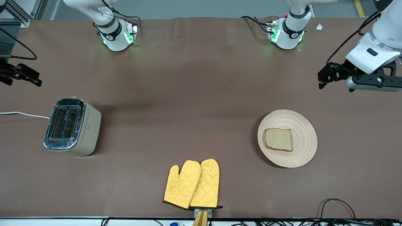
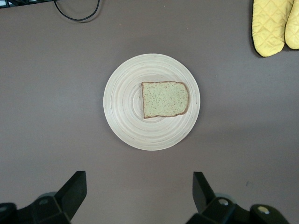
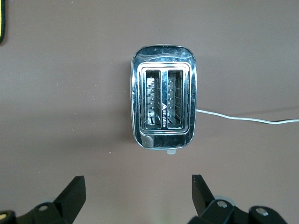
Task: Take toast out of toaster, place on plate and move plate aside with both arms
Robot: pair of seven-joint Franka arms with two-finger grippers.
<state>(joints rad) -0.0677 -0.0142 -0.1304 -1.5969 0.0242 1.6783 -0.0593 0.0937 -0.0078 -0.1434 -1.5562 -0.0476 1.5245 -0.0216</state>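
The toast (image 1: pixel 278 139) lies flat on the round light-wood plate (image 1: pixel 303 147) toward the left arm's end of the table. Both show in the left wrist view, the toast (image 2: pixel 165 99) on the plate (image 2: pixel 126 112). My left gripper (image 1: pixel 323 77) is open and empty, up in the air over bare table beside the plate; its fingers (image 2: pixel 74 189) frame bare cloth in its wrist view. My right gripper (image 1: pixel 26 78) is open and empty, up over the table near the toaster (image 1: pixel 73 126); the toaster (image 3: pixel 163 102) fills the middle of the right wrist view.
A pair of yellow oven mitts (image 1: pixel 192 184) lies near the front edge of the table, also in the left wrist view (image 2: pixel 274 25). The toaster's white cord (image 1: pixel 22 114) runs off the table's end. Its two slots look empty. Brown cloth (image 1: pixel 188 94) covers the table.
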